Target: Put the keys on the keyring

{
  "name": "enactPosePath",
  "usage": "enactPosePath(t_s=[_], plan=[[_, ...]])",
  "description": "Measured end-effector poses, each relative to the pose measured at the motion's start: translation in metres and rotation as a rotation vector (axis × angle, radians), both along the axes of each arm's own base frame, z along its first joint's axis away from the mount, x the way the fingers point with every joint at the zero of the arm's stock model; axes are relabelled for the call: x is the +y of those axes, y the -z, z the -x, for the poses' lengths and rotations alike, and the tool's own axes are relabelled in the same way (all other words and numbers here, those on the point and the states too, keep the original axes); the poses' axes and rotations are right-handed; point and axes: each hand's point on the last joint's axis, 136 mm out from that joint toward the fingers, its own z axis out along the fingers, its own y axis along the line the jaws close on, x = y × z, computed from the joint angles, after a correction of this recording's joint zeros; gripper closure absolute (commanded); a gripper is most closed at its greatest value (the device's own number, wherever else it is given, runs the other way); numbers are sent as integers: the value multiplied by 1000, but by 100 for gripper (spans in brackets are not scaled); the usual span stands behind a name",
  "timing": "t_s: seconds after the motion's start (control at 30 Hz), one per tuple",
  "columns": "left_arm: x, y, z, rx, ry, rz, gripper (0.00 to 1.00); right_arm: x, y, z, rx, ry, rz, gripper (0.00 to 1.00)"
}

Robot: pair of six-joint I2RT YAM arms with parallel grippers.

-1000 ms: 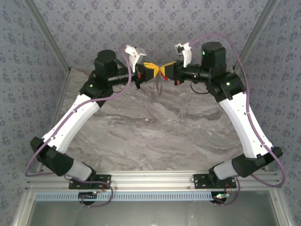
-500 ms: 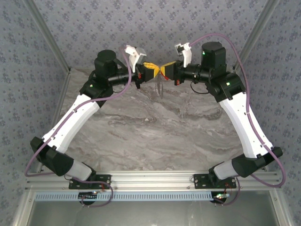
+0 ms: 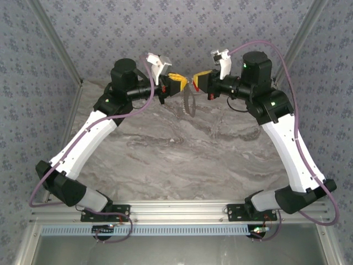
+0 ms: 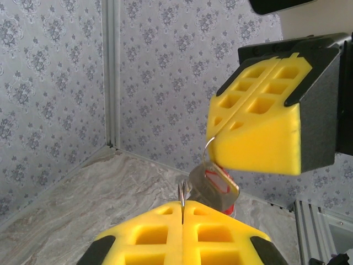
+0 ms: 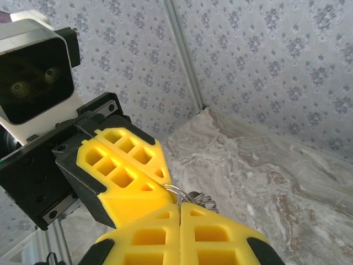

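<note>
My right end effector (image 3: 197, 81) has pulled back from the left end effector (image 3: 179, 84), both clamped shut, the left on the keyring (image 5: 174, 191), the right on the red key's ring; the red key (image 4: 214, 187) still hangs from the right one.

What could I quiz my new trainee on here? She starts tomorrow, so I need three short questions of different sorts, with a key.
1. True or false: the keyring lies flat on the table.
2. The left gripper and the right gripper are: A both open; B both shut; C one open, one shut.
3. Fill in: the key hanging between the fingertips bears a ___ mark.
Key: 1 false, it is held in the air by the left gripper. 2 B. 3 red.
</note>
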Motion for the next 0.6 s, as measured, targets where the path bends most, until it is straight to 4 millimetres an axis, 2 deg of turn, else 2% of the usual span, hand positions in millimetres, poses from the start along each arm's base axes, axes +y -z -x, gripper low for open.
enactPosePath(t_s=[0.27,0.6], plan=[[0,1,0,3,0,-2,100,-11,1,-7,-54,86,45,100],[0,3,0,14,0,-9,100,-3,1,-4,-99,87,84,100]])
